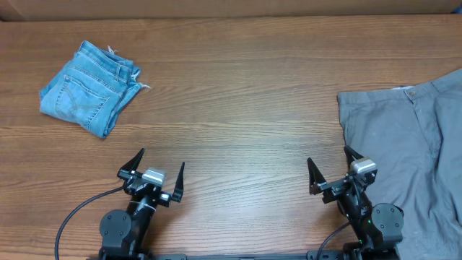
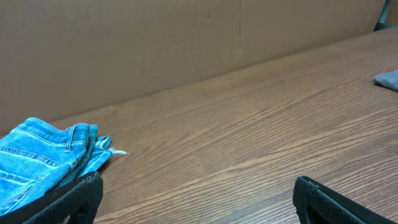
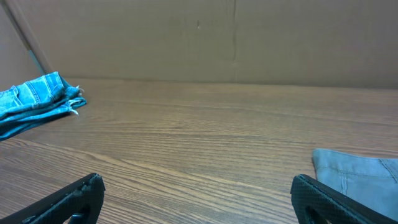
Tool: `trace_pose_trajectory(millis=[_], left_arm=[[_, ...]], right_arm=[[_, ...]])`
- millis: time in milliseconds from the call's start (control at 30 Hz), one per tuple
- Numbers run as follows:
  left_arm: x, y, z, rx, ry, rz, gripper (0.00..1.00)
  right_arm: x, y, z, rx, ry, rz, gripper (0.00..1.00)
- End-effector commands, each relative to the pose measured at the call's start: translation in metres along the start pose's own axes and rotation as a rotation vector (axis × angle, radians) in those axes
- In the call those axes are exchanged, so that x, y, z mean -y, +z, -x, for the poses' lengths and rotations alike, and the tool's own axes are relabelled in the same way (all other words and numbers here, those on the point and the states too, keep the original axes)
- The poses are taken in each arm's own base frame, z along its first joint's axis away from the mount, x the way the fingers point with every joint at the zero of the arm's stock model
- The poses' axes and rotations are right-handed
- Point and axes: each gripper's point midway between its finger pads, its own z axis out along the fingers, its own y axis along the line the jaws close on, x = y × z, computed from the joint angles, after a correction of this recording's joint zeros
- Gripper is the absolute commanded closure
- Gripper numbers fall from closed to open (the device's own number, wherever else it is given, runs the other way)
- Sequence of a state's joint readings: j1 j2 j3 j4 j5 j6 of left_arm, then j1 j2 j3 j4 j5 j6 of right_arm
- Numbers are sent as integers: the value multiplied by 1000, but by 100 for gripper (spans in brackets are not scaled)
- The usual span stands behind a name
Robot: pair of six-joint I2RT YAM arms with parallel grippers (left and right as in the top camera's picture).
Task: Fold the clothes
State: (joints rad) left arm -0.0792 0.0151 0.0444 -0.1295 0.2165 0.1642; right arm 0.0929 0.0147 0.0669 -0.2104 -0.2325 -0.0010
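Item 1, the jeans (image 1: 88,88), lies folded in a compact bundle at the far left of the surface (image 1: 238,108), well apart from both arms. Item 2, the trousers (image 1: 411,144), grey, lies spread flat and unfolded at the right side, waistband toward the far edge, partly out of frame, just beside the right claw (image 1: 328,160). The right claw and the left claw (image 1: 160,162) are both released, fingers wide apart, grasping nothing, near the front edge. Judgement: 1 of 2 garments appears done, and the step in hand is the fold of the trousers, not yet begun. The next move calls for the right claw to reach a trouser edge and pinch the cloth off the surface, likely with the left arm brought across for a 2nd corner. No containers are in view, so there are no contents to report.
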Motion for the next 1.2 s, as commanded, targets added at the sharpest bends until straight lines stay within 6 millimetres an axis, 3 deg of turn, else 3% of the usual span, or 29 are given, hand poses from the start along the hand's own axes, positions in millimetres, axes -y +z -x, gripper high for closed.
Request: trace_pose_trajectory(millis=[0, 1167], left_arm=[[3, 0, 0, 9, -6, -14, 0], [3, 0, 0, 9, -6, -14, 0]], right_arm=[[-1, -1, 3, 14, -6, 4, 0], [-1, -1, 3, 14, -6, 3, 0]])
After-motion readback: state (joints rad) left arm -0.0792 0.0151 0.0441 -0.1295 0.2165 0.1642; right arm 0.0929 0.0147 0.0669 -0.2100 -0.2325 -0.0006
